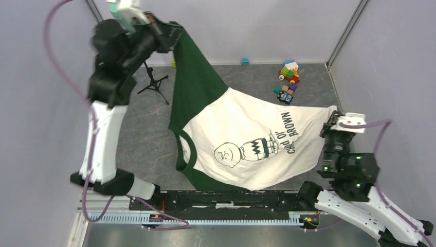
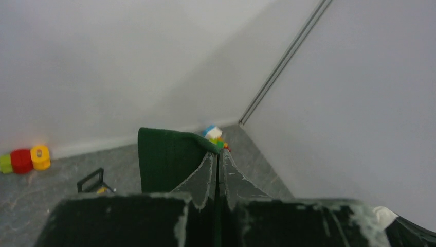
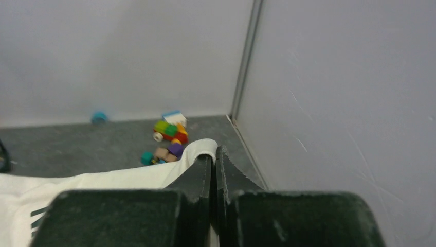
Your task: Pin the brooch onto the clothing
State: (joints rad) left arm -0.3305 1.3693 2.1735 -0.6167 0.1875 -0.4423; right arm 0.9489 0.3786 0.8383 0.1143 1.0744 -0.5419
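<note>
The clothing (image 1: 247,136), a cream T-shirt with dark green sleeves and a cartoon boy print, hangs stretched between my two grippers above the grey floor. My left gripper (image 1: 167,36) is raised high at the back left, shut on the end of a green sleeve (image 2: 167,159). My right gripper (image 1: 331,121) is raised at the right, shut on the white hem corner (image 3: 198,152). In both wrist views the fingers pinch fabric with no gap. The brooch is out of view.
A pile of coloured toy blocks (image 1: 288,80) lies at the back right near the corner post. A small black tripod (image 1: 153,82) stands behind the left arm. A blue cap (image 1: 245,61) sits by the back wall. Pale walls close in on three sides.
</note>
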